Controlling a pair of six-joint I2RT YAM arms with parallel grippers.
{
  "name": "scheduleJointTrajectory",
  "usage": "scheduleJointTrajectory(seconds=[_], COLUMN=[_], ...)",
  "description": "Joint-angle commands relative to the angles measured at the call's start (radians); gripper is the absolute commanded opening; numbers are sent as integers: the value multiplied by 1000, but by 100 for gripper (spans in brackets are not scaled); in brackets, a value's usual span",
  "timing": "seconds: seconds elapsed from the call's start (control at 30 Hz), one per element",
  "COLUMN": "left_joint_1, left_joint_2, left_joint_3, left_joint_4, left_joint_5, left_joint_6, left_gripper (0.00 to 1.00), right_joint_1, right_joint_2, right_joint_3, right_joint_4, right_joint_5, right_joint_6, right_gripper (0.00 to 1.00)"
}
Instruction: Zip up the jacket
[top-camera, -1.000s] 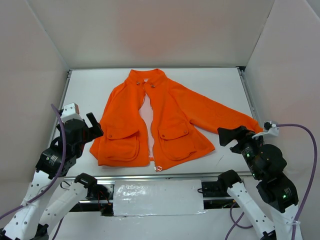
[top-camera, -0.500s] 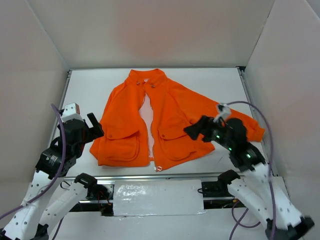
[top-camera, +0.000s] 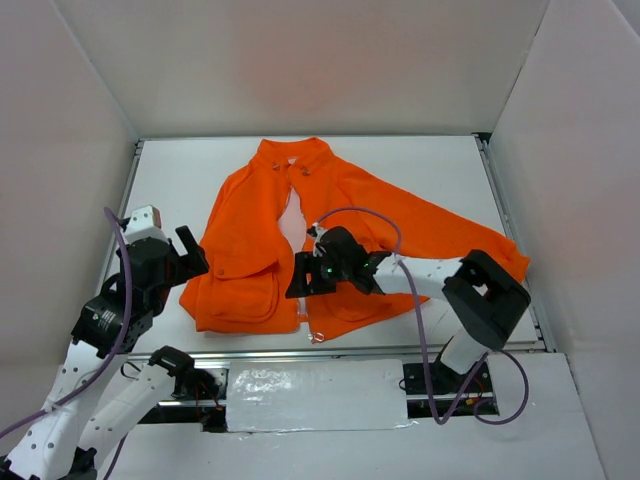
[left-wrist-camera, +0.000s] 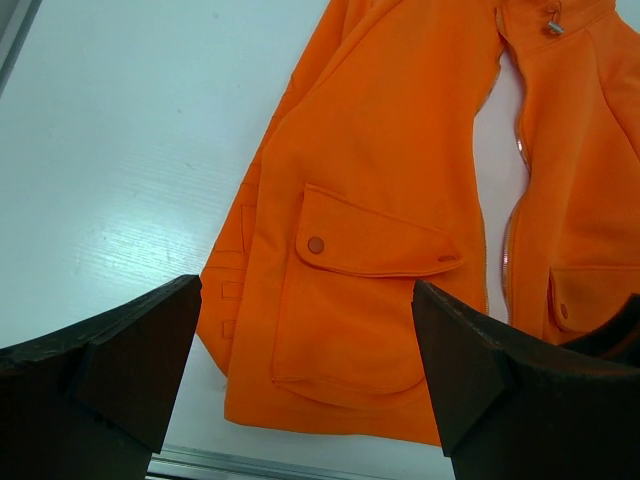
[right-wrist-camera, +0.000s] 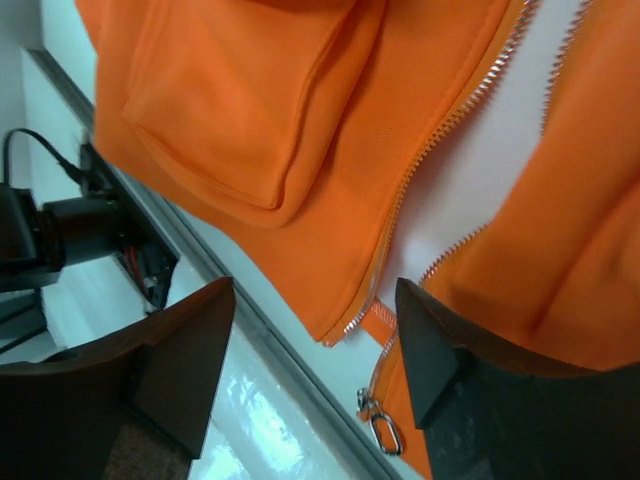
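Jacket of bright orange fabric (top-camera: 350, 215), long-sleeved with a stand collar, lies flat on the white surface (top-camera: 180, 170), collar at the far side and hem toward the arm bases. Its silver central zipper (right-wrist-camera: 440, 135) is undone, and pale lining shows between the two tracks. The zipper's long axis runs from near to far. The small metal pull (right-wrist-camera: 380, 432) sits at the near hem end, close to the surface's front edge.

The right tool (right-wrist-camera: 312, 300) is the nearer one. Its arm reaches in low across the right front panel, and the fingers straddle the bottom of the zipper with the pull just beyond the tips. The jaws stand partly spread and grip nothing.

The left tool (left-wrist-camera: 305, 290) hovers off the jacket's left edge, facing the flapped pocket (left-wrist-camera: 370, 250). It is fully spread and empty.
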Motion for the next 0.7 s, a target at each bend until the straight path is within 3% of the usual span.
scheduleJointTrajectory(seconds=[0.0,0.4,0.6,0.67], left_joint_1=[-5,-7,-7,-5], left_joint_2=[0,14,13,16], left_joint_3=[16,15,13,15], left_joint_4=[49,59,64,62], left_joint_5=[15,43,50,50], left_joint_6=[24,41,44,44], left_gripper=[99,99,99,100], right_joint_1=[30,32,32,32], right_joint_2=[60,203,217,217], right_joint_3=[63,72,52,48], right_joint_4=[126,160,209,221], right_joint_5=[-1,48,21,18], right_joint_6=[16,56,88,99], right_gripper=[71,66,42,25])
